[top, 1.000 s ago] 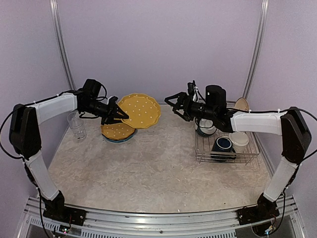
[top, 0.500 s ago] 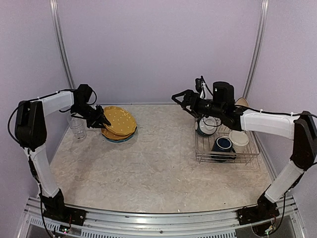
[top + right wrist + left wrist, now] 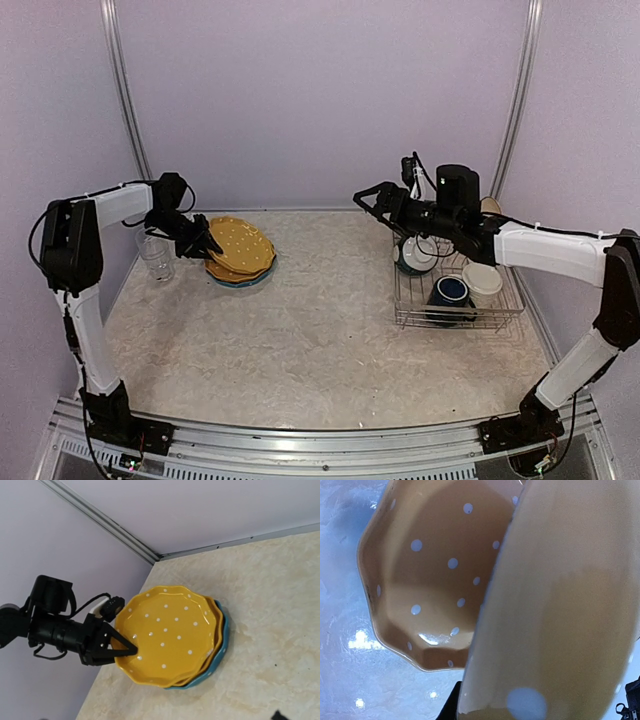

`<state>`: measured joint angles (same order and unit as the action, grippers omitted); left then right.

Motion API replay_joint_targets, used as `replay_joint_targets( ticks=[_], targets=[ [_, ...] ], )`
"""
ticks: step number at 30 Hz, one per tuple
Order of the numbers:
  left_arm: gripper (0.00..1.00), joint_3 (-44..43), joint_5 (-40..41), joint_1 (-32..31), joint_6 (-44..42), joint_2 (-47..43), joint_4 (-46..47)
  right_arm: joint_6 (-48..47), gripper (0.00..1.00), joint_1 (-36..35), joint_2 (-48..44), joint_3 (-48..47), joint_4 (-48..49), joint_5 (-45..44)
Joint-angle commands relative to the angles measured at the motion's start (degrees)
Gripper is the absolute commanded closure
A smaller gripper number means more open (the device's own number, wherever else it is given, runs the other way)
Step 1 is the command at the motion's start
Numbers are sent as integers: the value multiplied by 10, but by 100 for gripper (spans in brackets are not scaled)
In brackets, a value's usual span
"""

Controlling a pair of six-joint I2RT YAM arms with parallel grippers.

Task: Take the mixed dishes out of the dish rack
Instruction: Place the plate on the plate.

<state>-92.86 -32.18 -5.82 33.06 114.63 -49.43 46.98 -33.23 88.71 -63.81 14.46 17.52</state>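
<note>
Left gripper (image 3: 207,243) pinches the near-left rim of the top yellow dotted plate (image 3: 243,244), which lies slightly tilted on a second yellow plate (image 3: 214,614) and a blue plate (image 3: 221,642), stacked at the table's (image 3: 320,350) far left beside the glass (image 3: 155,256). Right gripper (image 3: 363,198) hangs in the air, fingers spread, holding nothing, just left of the rack (image 3: 402,300). Rack sits at the far right with a teal bowl (image 3: 414,256), dark blue mug (image 3: 450,292) and cream mug (image 3: 484,283) inside.
</note>
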Motion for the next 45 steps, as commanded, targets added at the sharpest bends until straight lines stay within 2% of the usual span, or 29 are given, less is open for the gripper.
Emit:
replay_joint_targets(
  ticks=[1,5,14,23,28,35,45],
  targets=[
    [100,-33,-25,11,-19,15,13,-16,6,5,-21,11,-14,-11],
    [100,-36,-31,12,-17,27,13,-20,7,6,-27,12,-18,-13],
    [78,-38,-12,13,-22,41,7,-31,6,7,-47,18,-34,-28],
    [74,-45,6,16,-27,49,1,-39,6,8,-66,26,-45,-40],
    [61,-50,27,18,-32,54,-8,-39,6,8,-72,31,-45,-42],
    [56,-55,54,19,-39,59,-18,-41,6,8,-77,36,-45,-46],
    [40,-56,85,19,-45,55,-25,-59,6,10,-89,33,-70,-62]
  ],
)
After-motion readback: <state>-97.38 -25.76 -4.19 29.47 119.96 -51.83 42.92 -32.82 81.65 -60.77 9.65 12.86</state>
